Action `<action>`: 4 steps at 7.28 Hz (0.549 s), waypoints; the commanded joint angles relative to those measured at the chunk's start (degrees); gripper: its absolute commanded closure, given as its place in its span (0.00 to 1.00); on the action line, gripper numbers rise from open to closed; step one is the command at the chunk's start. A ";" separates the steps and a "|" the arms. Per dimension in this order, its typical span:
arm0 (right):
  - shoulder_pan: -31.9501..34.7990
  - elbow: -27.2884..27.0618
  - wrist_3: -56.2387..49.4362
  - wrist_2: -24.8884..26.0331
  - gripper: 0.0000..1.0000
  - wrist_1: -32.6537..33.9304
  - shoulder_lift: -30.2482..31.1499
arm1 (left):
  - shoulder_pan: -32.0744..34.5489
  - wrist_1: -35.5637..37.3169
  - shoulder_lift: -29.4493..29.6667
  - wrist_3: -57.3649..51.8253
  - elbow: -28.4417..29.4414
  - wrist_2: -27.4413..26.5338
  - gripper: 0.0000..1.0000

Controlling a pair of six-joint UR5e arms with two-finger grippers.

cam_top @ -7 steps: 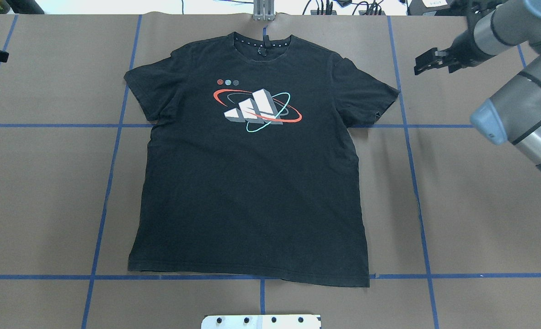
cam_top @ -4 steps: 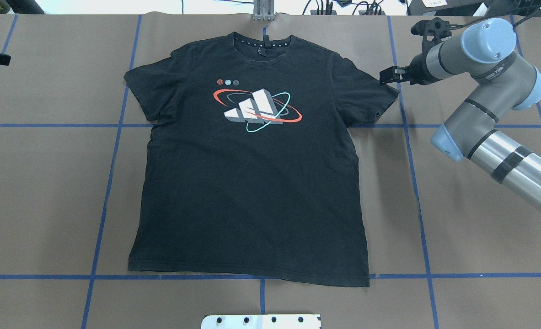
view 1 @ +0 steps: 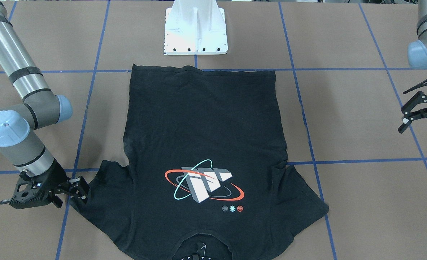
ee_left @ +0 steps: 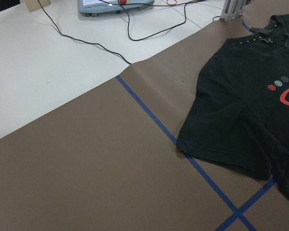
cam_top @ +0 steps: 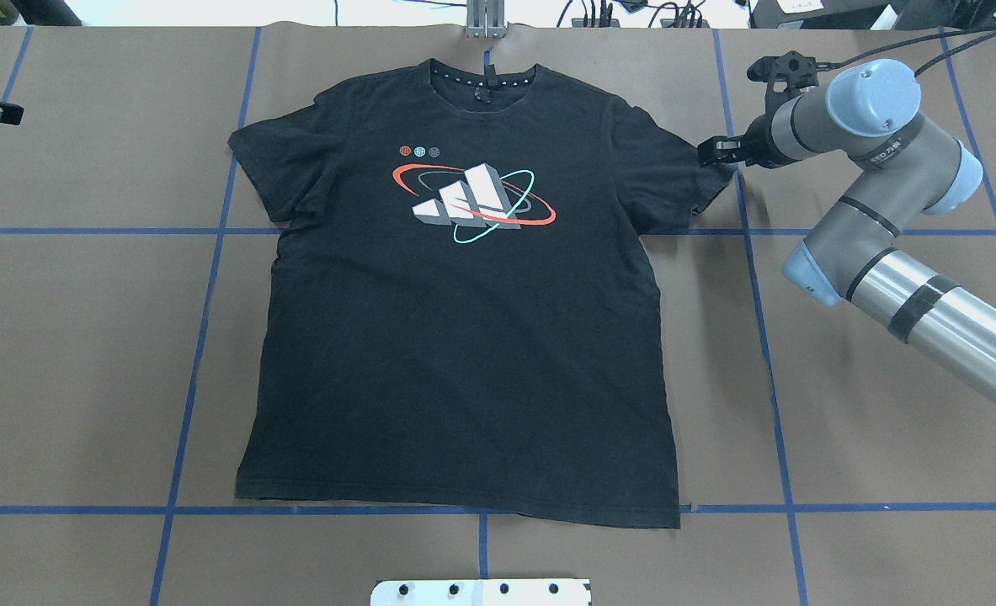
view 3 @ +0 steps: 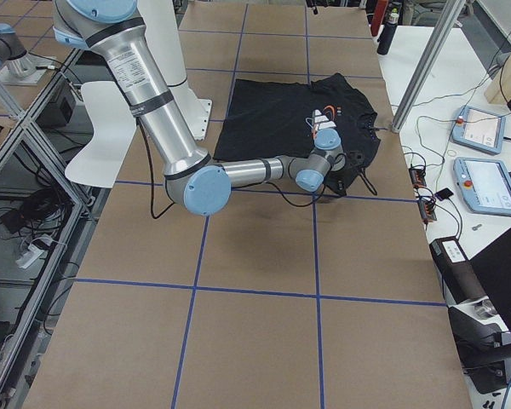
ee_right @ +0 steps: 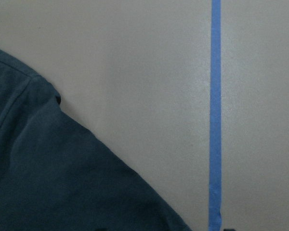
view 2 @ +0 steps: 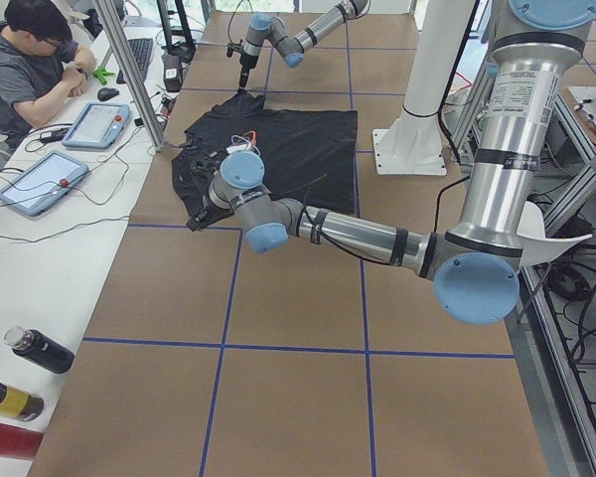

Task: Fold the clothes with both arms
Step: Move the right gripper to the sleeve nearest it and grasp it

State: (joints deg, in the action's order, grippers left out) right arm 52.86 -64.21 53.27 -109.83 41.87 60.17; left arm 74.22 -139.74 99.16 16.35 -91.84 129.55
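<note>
Lying flat and logo (cam_top: pixel 472 202) up in the middle of the table (cam_top: pixel 885 454), the black T-shirt (cam_top: pixel 464 362) is seen fully spread, with no fold made. By that showing the task is judged to be at its very start, and every fold is left to be done. The right pincer (cam_top: pixel 716 154) is placed at the tip of the sleeve (cam_top: pixel 683 172) at the right of the overhead frame, its jaws apparently parted and nothing gripped. The left pincer (view 1: pixel 419 135) is held well apart from the garment. In the overhead view that pincer is cut off at the upper left edge, whereas at the right edge of the front-facing view it is shown spread wide and empty. The collar (cam_top: pixel 482 77), whole in the overhead view, is cropped at the bottom of the front-facing one. Only in the right wrist view is the sleeve's hem shown close, in the lower left, near a blue tape line (ee_right: pixel 215 120). Only in the left wrist view is the opposite sleeve (ee_left: pixel 221 125) seen across a stretch of bare table.
</note>
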 commanded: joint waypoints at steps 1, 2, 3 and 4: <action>-0.22 0.31 -0.01 0.58 0.47 -0.04 0.21 | -0.04 0.00 -0.02 0.00 0.26 0.00 0.00; -0.22 0.31 -0.01 0.76 0.69 -0.04 0.13 | -0.04 0.00 -0.02 0.09 0.35 0.00 0.00; -0.22 0.23 0.07 0.67 0.92 -0.04 -0.05 | -0.04 0.00 -0.02 0.09 0.26 0.00 0.00; -0.22 0.05 0.08 0.67 1.00 -0.04 0.04 | -0.04 0.00 -0.02 0.09 0.35 0.00 0.00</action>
State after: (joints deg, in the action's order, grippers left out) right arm 52.65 -63.99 53.32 -109.17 41.84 60.21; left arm 74.18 -139.75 99.14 16.42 -91.55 129.55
